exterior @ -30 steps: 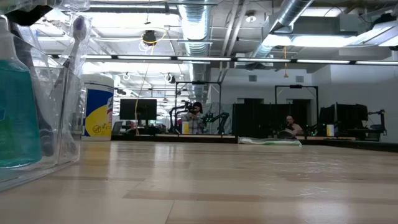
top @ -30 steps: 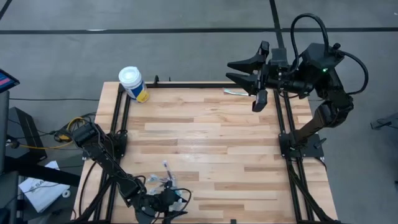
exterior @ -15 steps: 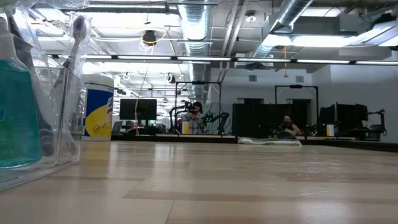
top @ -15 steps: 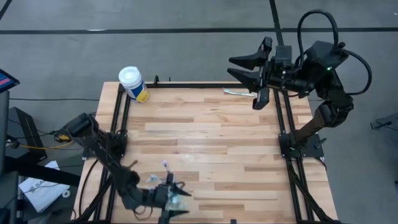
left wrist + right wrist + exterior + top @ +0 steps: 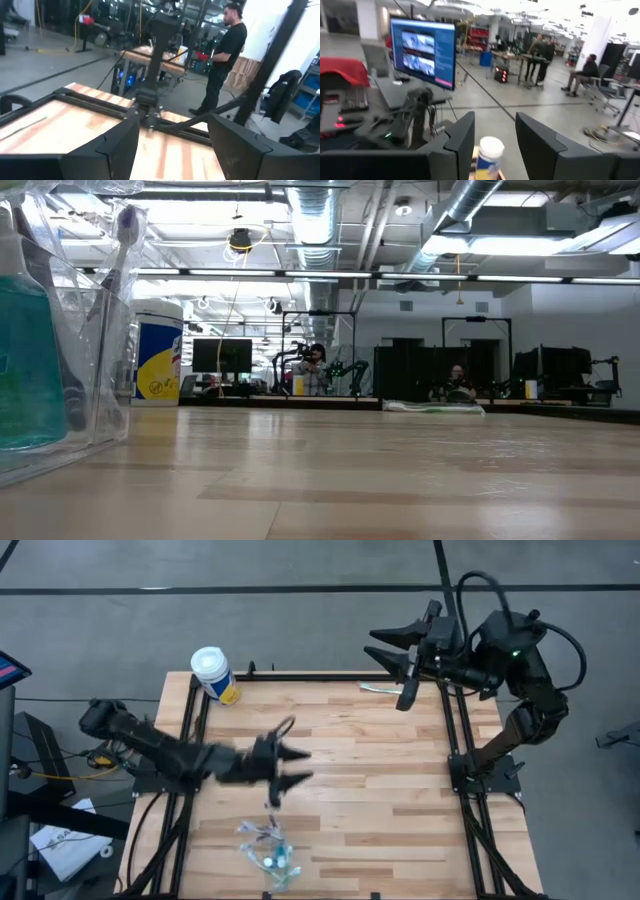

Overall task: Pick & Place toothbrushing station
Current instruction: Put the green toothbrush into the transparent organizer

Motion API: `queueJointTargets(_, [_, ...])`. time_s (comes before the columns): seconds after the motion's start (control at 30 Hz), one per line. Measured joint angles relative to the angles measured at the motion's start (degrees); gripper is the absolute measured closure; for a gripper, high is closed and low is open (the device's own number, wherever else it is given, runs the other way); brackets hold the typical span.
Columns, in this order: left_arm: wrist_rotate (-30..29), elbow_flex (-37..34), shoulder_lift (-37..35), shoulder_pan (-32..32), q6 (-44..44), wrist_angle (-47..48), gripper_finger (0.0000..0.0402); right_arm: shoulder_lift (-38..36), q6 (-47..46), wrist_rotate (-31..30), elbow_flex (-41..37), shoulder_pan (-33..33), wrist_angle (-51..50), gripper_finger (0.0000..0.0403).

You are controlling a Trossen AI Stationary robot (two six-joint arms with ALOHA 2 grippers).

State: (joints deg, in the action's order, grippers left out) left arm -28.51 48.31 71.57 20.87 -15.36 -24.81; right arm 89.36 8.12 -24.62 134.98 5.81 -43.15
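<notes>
The see-through holder (image 5: 265, 845) with its toothbrushes and small teal tubes stands on the table near the front edge. In the low view it fills the left side (image 5: 70, 330), with a teal bottle (image 5: 25, 360) and a purple toothbrush (image 5: 125, 225) inside. My left gripper (image 5: 305, 765) is open and empty over the table's middle, beyond the holder. Its wrist view (image 5: 172, 145) shows the fingers wide apart. My right gripper (image 5: 375, 644) is open and empty, above the table's far right corner. Its fingers also show in the right wrist view (image 5: 495, 140).
A white-lidded canister with a yellow label (image 5: 213, 675) stands at the far left corner. It also shows in the low view (image 5: 158, 365). A pale toothbrush (image 5: 378, 689) lies by the far edge under my right gripper. A person (image 5: 225, 55) stands beyond the table.
My left gripper has come away from the holder at the front edge. It has swung up and toward the table's middle, and now points toward the right edge. The holder has stayed where it was.
</notes>
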Motion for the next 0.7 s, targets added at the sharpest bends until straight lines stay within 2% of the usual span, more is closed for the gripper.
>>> queueJointTargets(0.17, [17.1, 0.0, -0.6, -16.0, -1.3, 6.4, 0.0177, 0.0, 0.5, -1.0, 0.0, 0.0, -4.4, 0.0269])
queueJointTargets(0.33, [32.7, 0.0, 2.9, -30.3, -1.6, 6.9, 0.0179, -0.2, 2.9, -1.0, 0.0, -0.4, -8.1, 0.0270])
queueJointTargets(0.5, [42.2, 0.9, 9.7, -39.0, -3.3, 7.0, 0.0179, -0.2, 6.2, -1.0, 0.0, -3.1, -9.2, 0.0264])
queueJointTargets(0.6, [45.7, 3.9, 15.0, -41.0, -3.4, 6.9, 0.0179, -0.2, 7.8, -1.0, 0.0, -5.9, -9.1, 0.0261])
queueJointTargets(0.7, [46.4, 8.2, 20.4, -41.3, -3.4, 6.9, 0.0179, -0.2, 7.1, -1.0, 0.0, -9.6, -9.6, 0.0262])
